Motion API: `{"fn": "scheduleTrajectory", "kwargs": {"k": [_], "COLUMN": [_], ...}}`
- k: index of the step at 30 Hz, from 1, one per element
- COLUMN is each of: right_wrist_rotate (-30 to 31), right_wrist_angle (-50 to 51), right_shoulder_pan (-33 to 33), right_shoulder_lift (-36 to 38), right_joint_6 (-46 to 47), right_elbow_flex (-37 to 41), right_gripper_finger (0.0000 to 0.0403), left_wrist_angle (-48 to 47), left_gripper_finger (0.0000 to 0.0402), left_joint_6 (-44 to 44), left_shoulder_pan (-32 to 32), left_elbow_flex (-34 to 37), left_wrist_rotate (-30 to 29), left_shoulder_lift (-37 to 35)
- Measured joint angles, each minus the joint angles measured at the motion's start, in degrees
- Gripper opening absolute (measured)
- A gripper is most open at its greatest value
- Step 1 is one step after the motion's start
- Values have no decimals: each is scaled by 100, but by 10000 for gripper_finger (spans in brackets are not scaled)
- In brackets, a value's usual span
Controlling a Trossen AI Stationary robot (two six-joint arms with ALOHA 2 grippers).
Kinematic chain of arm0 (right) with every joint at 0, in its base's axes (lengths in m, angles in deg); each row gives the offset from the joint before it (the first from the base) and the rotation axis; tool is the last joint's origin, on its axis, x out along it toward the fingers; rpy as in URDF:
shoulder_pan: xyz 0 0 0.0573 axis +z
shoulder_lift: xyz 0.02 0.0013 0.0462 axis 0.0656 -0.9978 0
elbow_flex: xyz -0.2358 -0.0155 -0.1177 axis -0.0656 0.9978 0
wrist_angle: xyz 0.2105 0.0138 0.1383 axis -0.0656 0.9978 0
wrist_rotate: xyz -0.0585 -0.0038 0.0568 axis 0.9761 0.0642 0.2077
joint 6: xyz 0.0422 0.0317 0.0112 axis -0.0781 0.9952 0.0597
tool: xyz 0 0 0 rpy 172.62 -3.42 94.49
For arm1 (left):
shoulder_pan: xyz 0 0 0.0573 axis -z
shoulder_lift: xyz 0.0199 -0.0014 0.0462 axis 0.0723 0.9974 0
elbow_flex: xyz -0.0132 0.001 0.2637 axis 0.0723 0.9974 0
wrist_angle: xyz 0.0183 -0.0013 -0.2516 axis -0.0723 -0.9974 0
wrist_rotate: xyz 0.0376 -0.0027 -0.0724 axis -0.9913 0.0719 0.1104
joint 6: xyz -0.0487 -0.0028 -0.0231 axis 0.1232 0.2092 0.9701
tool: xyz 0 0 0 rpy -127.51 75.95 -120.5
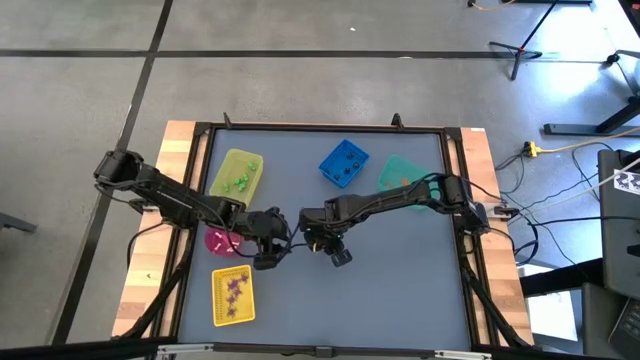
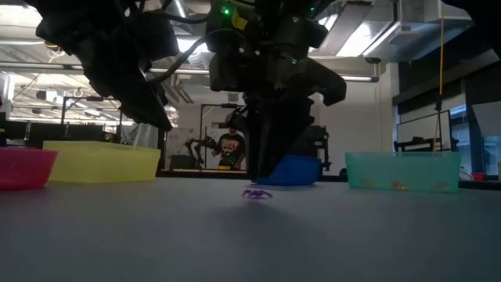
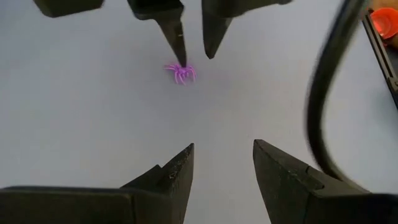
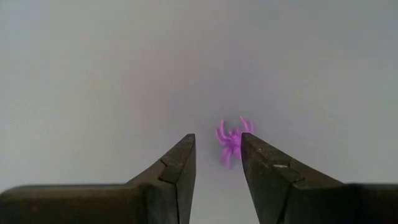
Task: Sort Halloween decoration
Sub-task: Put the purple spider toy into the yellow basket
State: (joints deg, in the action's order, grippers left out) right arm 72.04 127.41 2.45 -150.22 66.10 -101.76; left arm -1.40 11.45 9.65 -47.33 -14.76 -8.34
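Spider (image 4: 231, 144), a tiny purple trinket, lies loose on the grey table (image 1: 400, 280) near its middle, between the two arms and apart from every bin. Right gripper (image 4: 217, 163) hangs low over it with its fingers parted a little and nothing between them; one fingertip (image 3: 179, 45) sits just beside the spider, probably lined up to close on it. Left gripper (image 3: 222, 169) hovers close by, facing the same spot, fingers apart and empty, seemingly waiting to take the spider or staying clear. Yellow bin (image 1: 232, 297) at the near left already holds purple pieces, so that looks like the spider's destination, on the left arm's side. Another yellow bin (image 1: 237, 173) holds green ones.
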Motion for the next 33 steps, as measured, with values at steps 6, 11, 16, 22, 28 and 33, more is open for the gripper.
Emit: {"fn": "scheduleTrajectory", "kwargs": {"k": [6,11,16,22,28,33], "right_wrist_rotate": [98,412,447,460,692,641], "right_wrist_angle": [-19,6,-6,-100,-168,-140], "right_shoulder_pan": [34,27,29,29,17,14], "right_shoulder_lift": [-89,-127,-129,-129,-133,-136], "right_joint_6": [0,-1,-2,-2,-7,-7], "right_elbow_flex": [-2,-2,-2,-2,0,0], "right_gripper_finger": [129,168,224,250,238,226], "left_wrist_angle": [-4,8,16,28,28,29], "left_gripper_finger": [151,151,151,151,151,151], "left_joint_6": [2,2,3,45,48,48], "left_shoulder_pan": [-2,-1,-1,-1,-2,0], "left_elbow_flex": [0,0,0,0,0,0], "left_wrist_rotate": [0,13,17,17,17,17], "left_shoulder_lift": [-2,-4,-4,-4,-4,-4]}}
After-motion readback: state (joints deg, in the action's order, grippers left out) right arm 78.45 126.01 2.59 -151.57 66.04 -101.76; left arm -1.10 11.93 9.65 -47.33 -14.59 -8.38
